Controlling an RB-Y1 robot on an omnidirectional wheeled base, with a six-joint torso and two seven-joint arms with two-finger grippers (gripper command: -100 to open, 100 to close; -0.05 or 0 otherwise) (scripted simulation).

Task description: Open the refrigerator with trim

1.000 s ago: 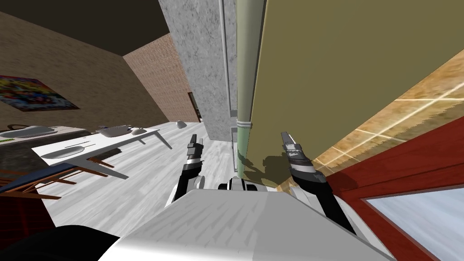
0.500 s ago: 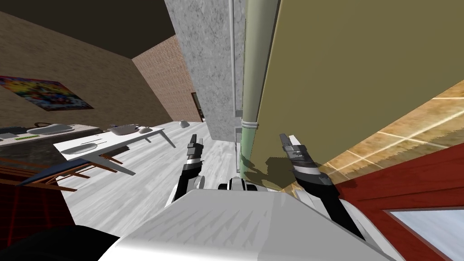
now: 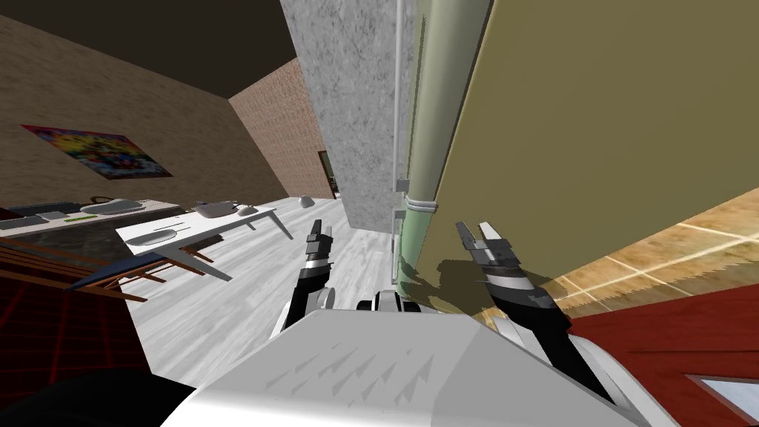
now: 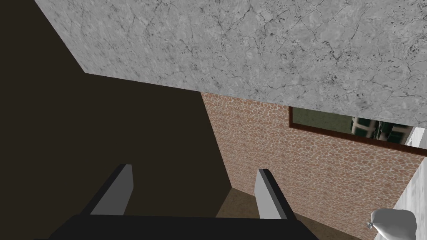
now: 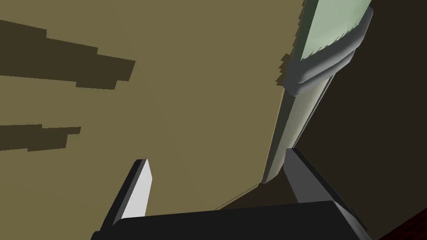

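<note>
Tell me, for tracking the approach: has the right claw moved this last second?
Yes: the right claw rolled, now slightly nearer the refrigerator's pale green edge.

Matt, smooth olive across the refrigerator (image 3: pixel 593 133) side panel, with no grain or sheen. Along its front edge, a rounded pale green door face (image 3: pixel 433 111), equally smooth, banded by a sleek grey trim (image 5: pixel 325 62). Just left of the refrigerator, a mottled grey stone-like pillar (image 3: pixel 356 111), veined with fine cracks. Beyond that, a pebbly brick-toned wall (image 3: pixel 285 141). At the refrigerator's foot, a pale wood-grain floor (image 3: pixel 244 296). To its right, tan tiles (image 3: pixel 667 252) with light joints.
</note>
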